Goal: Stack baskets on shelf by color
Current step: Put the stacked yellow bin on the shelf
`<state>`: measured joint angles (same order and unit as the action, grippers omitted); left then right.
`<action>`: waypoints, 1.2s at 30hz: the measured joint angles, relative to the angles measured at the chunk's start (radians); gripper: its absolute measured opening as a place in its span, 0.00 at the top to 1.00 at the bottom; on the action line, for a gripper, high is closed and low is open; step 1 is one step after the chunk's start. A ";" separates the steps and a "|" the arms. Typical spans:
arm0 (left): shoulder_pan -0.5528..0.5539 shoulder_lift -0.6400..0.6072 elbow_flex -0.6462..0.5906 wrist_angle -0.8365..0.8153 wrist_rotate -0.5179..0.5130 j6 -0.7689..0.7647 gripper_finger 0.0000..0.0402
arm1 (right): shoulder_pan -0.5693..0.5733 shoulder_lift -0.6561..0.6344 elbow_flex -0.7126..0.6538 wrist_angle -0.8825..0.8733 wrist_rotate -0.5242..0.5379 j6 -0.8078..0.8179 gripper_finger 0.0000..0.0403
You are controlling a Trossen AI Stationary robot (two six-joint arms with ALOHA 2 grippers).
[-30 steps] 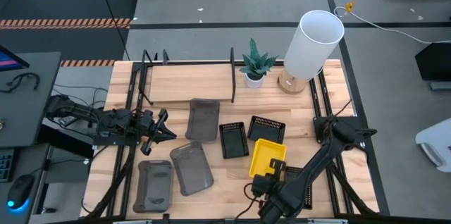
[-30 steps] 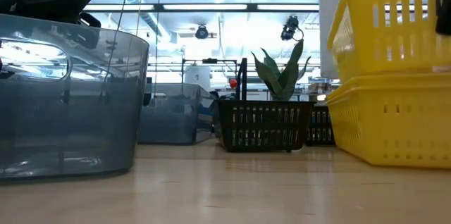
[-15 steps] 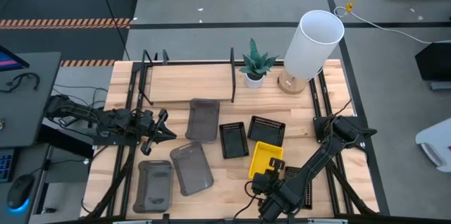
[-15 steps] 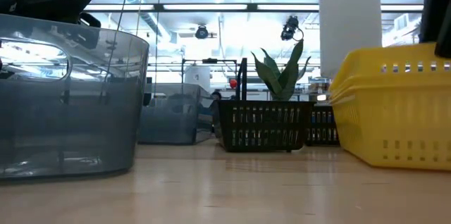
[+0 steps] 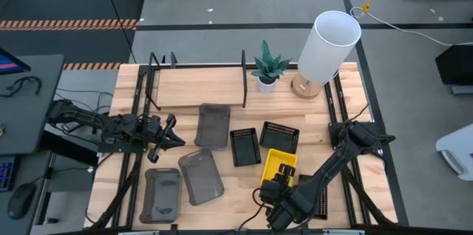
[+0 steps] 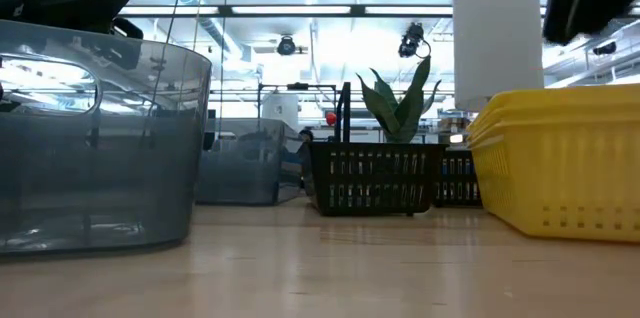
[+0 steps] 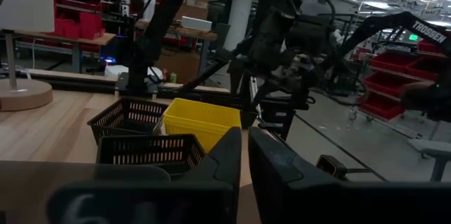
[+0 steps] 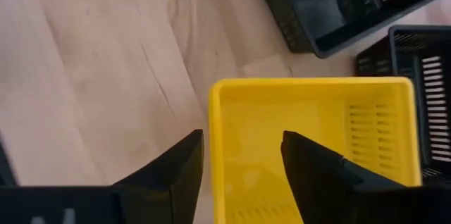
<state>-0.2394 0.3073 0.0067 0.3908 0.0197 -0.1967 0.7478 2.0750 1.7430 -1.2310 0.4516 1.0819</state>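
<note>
Yellow basket (image 5: 280,164) half under right pincer (image 5: 272,193)

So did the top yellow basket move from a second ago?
Yes. In the low view the yellow basket has sunk fully into the one beneath, while the plant stays put.

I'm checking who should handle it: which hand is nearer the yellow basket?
Right. The right hand hangs over the yellow basket at its near end; the left hand waits across the table, beyond the grey baskets.

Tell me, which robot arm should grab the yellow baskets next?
Probably the right one. The right gripper hangs open just above the near end of the yellow baskets. The left gripper waits across the table, by the grey baskets.
</note>
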 joint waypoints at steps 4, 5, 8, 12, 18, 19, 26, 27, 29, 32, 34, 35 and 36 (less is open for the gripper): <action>0.000 0.000 0.000 0.000 0.000 0.000 0.90 | -0.009 0.002 -0.050 0.041 -0.025 0.023 0.47; 0.000 0.000 0.000 0.000 0.000 0.000 0.91 | -0.014 0.001 -0.070 0.068 -0.044 0.023 0.46; 0.000 0.000 0.000 0.000 0.000 0.000 0.92 | -0.026 0.002 -0.135 0.140 -0.093 0.012 0.43; 0.000 0.000 0.000 0.000 0.000 0.000 0.93 | -0.052 0.002 -0.231 0.265 -0.179 0.001 0.42; 0.000 0.000 0.000 0.000 0.000 0.000 0.92 | -0.083 0.002 -0.280 0.303 -0.226 -0.024 0.48; 0.000 0.000 0.000 0.000 0.000 0.000 0.92 | -0.086 0.002 -0.280 0.301 -0.227 -0.032 0.50; 0.000 0.000 0.000 0.000 0.000 0.000 0.91 | -0.103 0.001 -0.271 0.295 -0.273 -0.056 0.72; 0.000 0.000 0.000 0.000 0.000 0.000 0.91 | -0.103 0.001 -0.271 0.299 -0.284 -0.057 0.75; 0.000 0.000 0.000 0.000 0.000 0.000 0.91 | -0.103 0.000 -0.269 0.303 -0.304 -0.063 0.82; 0.000 0.000 0.000 0.000 0.000 0.000 0.92 | -0.098 0.001 -0.239 0.274 -0.314 -0.072 0.92; 0.000 0.000 0.000 0.000 0.000 0.000 0.93 | -0.095 0.001 -0.204 0.257 -0.318 -0.085 0.97; 0.000 0.000 0.000 0.000 0.000 0.000 0.92 | -0.094 0.001 -0.180 0.245 -0.320 -0.087 0.97; 0.000 0.000 0.000 0.000 0.000 0.000 0.92 | -0.093 0.001 -0.153 0.226 -0.323 -0.088 0.97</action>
<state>-0.2395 0.3073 0.0067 0.3908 0.0198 -0.1967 0.6553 2.0762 1.5899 -1.0053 0.1287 0.9940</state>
